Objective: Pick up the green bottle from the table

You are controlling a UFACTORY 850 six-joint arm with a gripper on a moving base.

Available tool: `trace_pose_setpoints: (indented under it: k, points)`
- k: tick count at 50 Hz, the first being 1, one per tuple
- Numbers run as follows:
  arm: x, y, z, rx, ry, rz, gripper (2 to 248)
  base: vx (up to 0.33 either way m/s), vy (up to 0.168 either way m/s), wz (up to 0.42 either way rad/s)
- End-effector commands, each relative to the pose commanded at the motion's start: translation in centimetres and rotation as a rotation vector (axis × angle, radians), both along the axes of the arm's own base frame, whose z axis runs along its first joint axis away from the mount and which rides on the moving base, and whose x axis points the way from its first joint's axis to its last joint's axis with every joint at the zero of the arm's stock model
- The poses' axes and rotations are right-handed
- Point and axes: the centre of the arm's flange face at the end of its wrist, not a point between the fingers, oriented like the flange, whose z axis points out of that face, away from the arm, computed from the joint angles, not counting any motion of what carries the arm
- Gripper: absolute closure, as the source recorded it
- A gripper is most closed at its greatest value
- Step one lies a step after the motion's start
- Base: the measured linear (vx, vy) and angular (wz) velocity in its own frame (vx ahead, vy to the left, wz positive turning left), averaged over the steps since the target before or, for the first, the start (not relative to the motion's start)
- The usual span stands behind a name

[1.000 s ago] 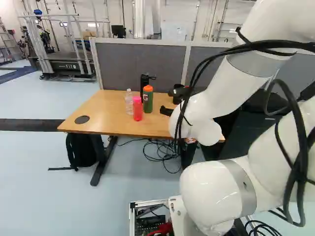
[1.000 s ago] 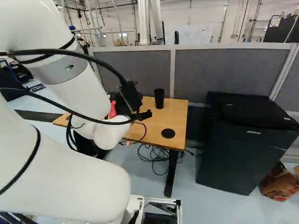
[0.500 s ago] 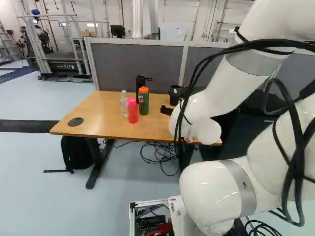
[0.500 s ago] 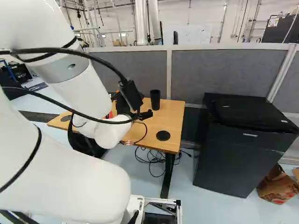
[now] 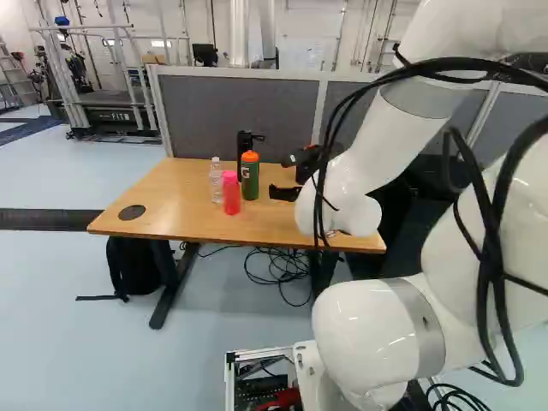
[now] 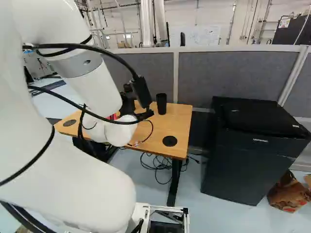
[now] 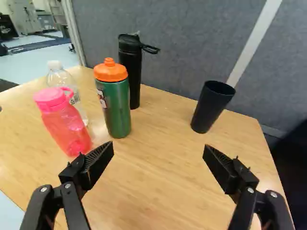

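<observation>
At eleven o'clock from the wide-open end effector (image 7: pixel 158 152): green bottle (image 7: pixel 116 108). Crowding from pink bottle (image 7: pixel 67 128), ten o'clock, could let one finger topple it during approach.

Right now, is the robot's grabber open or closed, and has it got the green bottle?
The end effector is open, holding nothing; the green bottle stands on the table, ahead of it.

Bright, diffuse light lays a soft sheen on the table (image 7: pixel 158 187) and small glints on the white arm (image 5: pixel 368 334).
</observation>
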Motion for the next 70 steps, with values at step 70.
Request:
trace_pose_setpoints:
  k: [70]
  points:
    - [9.9,2.5,-0.4,0.013,0.087,0.358,3,0.000,0.000,0.000]
